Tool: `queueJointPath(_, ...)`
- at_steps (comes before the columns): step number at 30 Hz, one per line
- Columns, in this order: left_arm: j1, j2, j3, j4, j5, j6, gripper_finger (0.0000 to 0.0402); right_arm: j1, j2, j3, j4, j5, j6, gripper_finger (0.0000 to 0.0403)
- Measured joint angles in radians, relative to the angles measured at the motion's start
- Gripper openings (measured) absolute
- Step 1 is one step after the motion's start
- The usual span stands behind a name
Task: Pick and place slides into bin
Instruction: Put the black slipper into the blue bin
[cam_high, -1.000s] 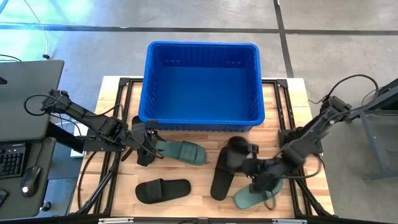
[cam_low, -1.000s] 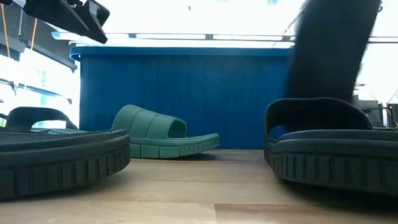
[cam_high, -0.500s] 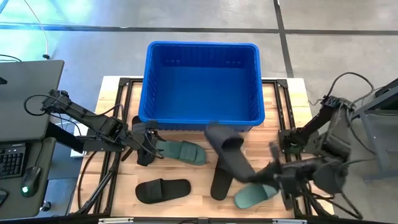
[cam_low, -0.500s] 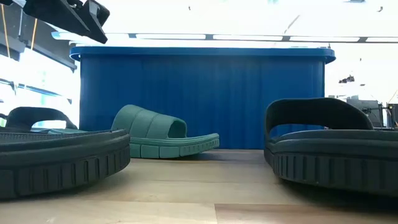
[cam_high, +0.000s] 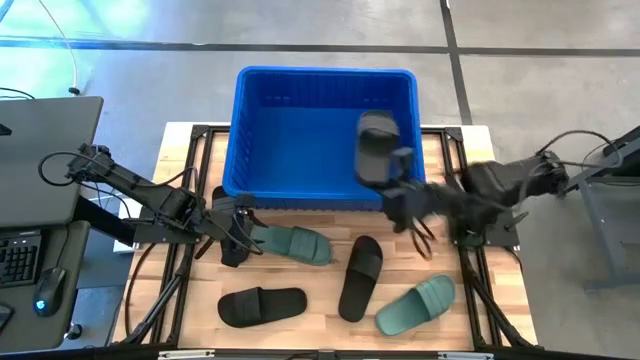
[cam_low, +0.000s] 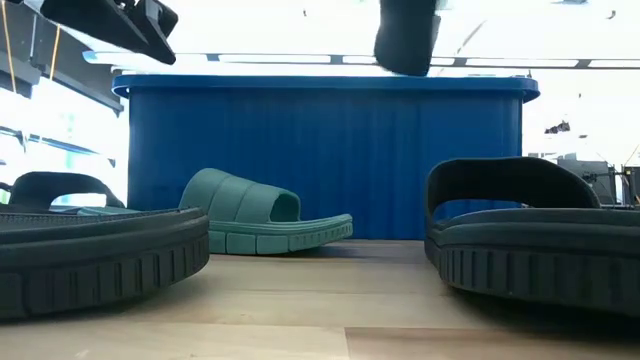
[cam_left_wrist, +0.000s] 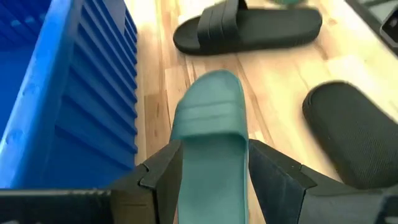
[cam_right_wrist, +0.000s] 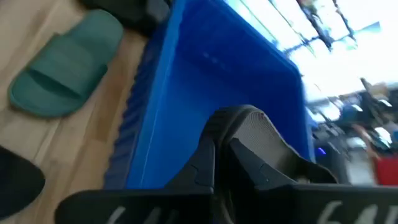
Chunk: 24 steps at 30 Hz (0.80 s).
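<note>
The blue bin (cam_high: 325, 73) stands at the table's far middle. My right gripper (cam_high: 392, 183) is shut on a black slide (cam_high: 377, 148) and holds it over the bin's right near part. In the low view that slide (cam_low: 405, 35) shows above the bin's rim (cam_low: 320, 85). My left gripper (cam_high: 243, 238) is part open above the heel end of a sage green slide (cam_high: 292, 244), which lies sole down on the table just in front of the bin. Two black slides (cam_high: 262, 305) (cam_high: 360, 277) and a second green slide (cam_high: 415, 305) lie flat near the front edge. My left gripper has the green slide's heel end (cam_left_wrist: 214, 180) below its two parted fingers (cam_left_wrist: 165, 177). The fingers slant down from the table's left and stay well above the slide. The slide rests flat on the table. My right gripper pinches the black slide at its near end (cam_right_wrist: 245, 155) between its two fingers, coming from the table's right. The slide sticks out past the fingers toward the far edge. It is lifted clear above the bin, with its grey footbed showing in the right wrist view.
Another black slide (cam_high: 220, 205) lies partly under my left arm beside the bin's near left corner. Dark frame rails (cam_high: 190, 180) run along both table sides. A laptop and keyboard (cam_high: 40, 160) stand off the table's left.
My right gripper has swung up from the table's near right and toward the far edge, carrying the black slide. The slide is lifted clear of the table and now hangs over the bin. The green slide at the near right has stayed in place.
</note>
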Motion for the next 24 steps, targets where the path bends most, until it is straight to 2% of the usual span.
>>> queueJointPath(5,0.0,0.0,0.0,0.065,0.0,0.0,0.0168,-0.321,0.0,-0.135,0.31,-0.277,-0.198,0.0)
queueJointPath(9,0.0,0.0,0.0,0.096,0.001,-0.003,0.0168,-0.556,0.009,-0.277,0.521,-0.634,-0.211,0.0)
queueJointPath(12,0.0,0.0,0.0,0.098,0.001,-0.003,0.0168,-0.665,0.032,-0.381,0.625,-0.747,-0.161,0.0)
queueJointPath(15,0.0,0.0,0.0,0.093,0.003,-0.003,0.0168,-0.737,0.058,-0.478,0.652,-0.85,-0.202,0.0)
queueJointPath(17,0.0,0.0,0.0,0.091,0.003,-0.002,0.0168,-0.766,0.07,-0.536,0.698,-0.868,-0.253,0.0)
queueJointPath(20,0.0,0.0,0.0,0.089,0.003,-0.001,0.0168,-0.785,0.091,-0.61,0.804,-0.799,-0.271,0.0)
queueJointPath(24,0.0,0.0,0.0,0.084,0.003,-0.001,0.0168,-0.813,0.127,-0.674,0.899,-0.762,-0.274,0.0009)
